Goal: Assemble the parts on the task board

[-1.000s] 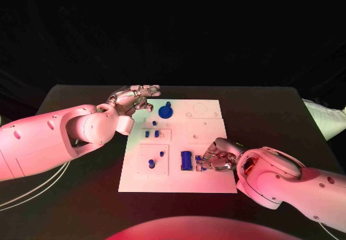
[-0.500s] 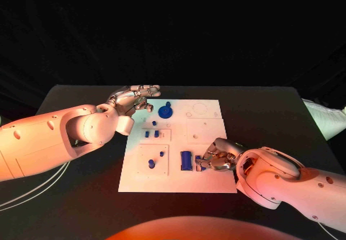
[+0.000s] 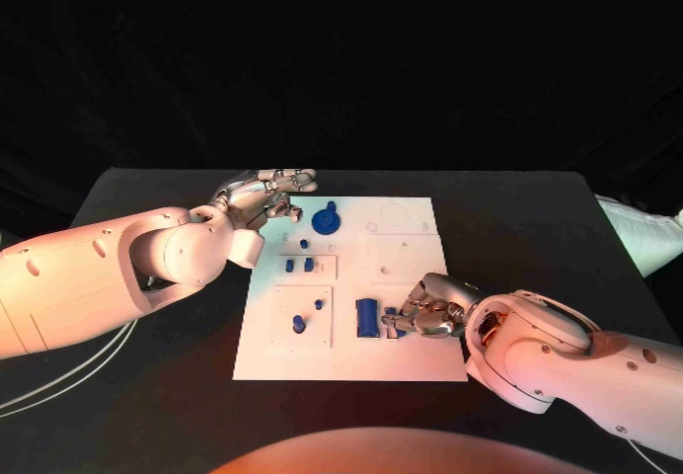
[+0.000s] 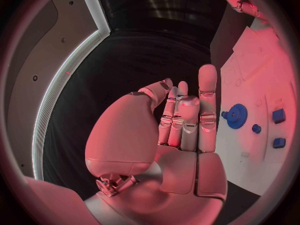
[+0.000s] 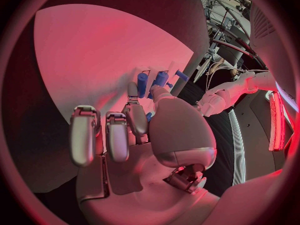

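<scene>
Almost no change since one second ago: both arms stay in place, board parts unmoved.

Task board [image 3: 406, 360] in table middle, white.

Left hand [image 3: 266, 191] still hovers over board's far left corner, fingers curled, grasping nothing.

Right hand [image 3: 427, 308] stays low at board's right side, fingers around small blue part [image 3: 392, 324]; firm hold or only touch, cannot tell. Judgement: slow seating step, insertion not finished.

Long blue block [image 3: 367, 316] just beside it crowds fingers. Blue gear [image 3: 328, 218] near left hand, well apart.

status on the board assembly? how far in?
Early to midway, at a guess. Looks seated: the blue gear at the task board's far edge. In hand: the right hand works a small blue part beside the long blue block. Left: recesses near the far right corner look unfilled; the left hand holds nothing.
</scene>
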Controlling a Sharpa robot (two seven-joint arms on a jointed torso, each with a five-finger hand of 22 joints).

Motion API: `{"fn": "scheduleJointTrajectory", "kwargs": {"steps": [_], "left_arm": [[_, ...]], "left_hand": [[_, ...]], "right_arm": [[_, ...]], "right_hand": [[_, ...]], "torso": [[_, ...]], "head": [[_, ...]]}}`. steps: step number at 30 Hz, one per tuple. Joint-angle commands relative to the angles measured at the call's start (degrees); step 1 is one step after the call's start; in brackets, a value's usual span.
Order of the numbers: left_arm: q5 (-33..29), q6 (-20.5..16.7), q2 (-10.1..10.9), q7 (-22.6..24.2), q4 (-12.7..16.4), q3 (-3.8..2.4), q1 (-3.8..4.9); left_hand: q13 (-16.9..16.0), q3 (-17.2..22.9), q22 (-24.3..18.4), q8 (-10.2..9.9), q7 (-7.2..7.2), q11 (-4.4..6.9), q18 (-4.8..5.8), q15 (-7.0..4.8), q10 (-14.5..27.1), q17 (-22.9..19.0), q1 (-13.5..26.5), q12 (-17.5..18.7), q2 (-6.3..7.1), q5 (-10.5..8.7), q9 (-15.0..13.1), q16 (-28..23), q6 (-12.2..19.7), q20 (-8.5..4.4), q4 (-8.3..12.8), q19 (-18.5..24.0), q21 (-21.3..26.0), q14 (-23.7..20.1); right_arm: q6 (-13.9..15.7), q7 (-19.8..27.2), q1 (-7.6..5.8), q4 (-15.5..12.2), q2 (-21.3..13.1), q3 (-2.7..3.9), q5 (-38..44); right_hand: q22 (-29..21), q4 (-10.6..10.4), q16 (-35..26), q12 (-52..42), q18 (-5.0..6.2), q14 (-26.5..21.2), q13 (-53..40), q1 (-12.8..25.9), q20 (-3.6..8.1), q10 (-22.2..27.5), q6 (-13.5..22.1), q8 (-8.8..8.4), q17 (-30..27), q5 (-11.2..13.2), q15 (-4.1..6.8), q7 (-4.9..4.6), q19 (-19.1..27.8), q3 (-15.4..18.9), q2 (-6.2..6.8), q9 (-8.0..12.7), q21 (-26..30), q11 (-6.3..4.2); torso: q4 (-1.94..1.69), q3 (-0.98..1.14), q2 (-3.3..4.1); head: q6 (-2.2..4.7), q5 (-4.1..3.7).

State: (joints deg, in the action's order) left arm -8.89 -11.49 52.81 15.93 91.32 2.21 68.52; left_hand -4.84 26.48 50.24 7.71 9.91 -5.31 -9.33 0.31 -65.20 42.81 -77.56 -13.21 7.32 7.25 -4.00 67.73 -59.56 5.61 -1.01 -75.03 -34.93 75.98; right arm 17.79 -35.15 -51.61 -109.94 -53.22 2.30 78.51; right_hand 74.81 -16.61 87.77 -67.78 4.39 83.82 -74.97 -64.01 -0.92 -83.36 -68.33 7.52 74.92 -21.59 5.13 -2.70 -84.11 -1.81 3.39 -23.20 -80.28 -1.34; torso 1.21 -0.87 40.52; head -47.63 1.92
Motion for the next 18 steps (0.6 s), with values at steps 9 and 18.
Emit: {"fn": "scheduleJointTrajectory", "kwargs": {"steps": [9,18], "left_arm": [[0.47,1.25,-0.03,0.03,0.01,-0.04,0.04],[0.47,1.27,-0.01,0.03,-0.02,-0.04,0.04]], "left_hand": [[-0.02,-0.33,-0.05,0.18,-0.09,-0.09,-0.68,0.11,0.43,-0.05,0.13,-0.18,-0.35,0.31,0.06,-0.07,0.32,0.35,-0.07,0.20,0.20,-0.31],[-0.02,-0.33,-0.05,0.18,-0.09,-0.09,-0.68,0.11,0.43,-0.05,0.13,-0.18,-0.35,0.31,0.06,-0.07,0.32,0.35,-0.07,0.20,0.20,-0.31]], "right_arm": [[0.45,0.52,0.08,-1.39,-0.19,-0.02,1.43],[-0.62,0.47,0.08,-0.99,-1.03,-0.01,3.91]], "right_hand": [[0.41,-0.09,0.50,-0.91,-1.18,5.66,-1.03,1.74,0.45,-1.13,-0.51,0.43,12.68,0.98,0.47,0.37,-0.87,1.90,-0.76,-0.49,-0.40,-0.62],[0.42,-0.01,0.48,-0.79,-1.18,5.66,-0.96,1.81,0.47,-1.11,-0.50,0.44,12.66,1.04,0.48,0.39,-0.87,2.13,-0.82,-0.55,-0.41,-0.65]], "torso": [[0.01,0.03,0.02],[-0.01,-0.03,-0.01]], "head": [[0.00,0.02],[0.08,-0.08]]}}
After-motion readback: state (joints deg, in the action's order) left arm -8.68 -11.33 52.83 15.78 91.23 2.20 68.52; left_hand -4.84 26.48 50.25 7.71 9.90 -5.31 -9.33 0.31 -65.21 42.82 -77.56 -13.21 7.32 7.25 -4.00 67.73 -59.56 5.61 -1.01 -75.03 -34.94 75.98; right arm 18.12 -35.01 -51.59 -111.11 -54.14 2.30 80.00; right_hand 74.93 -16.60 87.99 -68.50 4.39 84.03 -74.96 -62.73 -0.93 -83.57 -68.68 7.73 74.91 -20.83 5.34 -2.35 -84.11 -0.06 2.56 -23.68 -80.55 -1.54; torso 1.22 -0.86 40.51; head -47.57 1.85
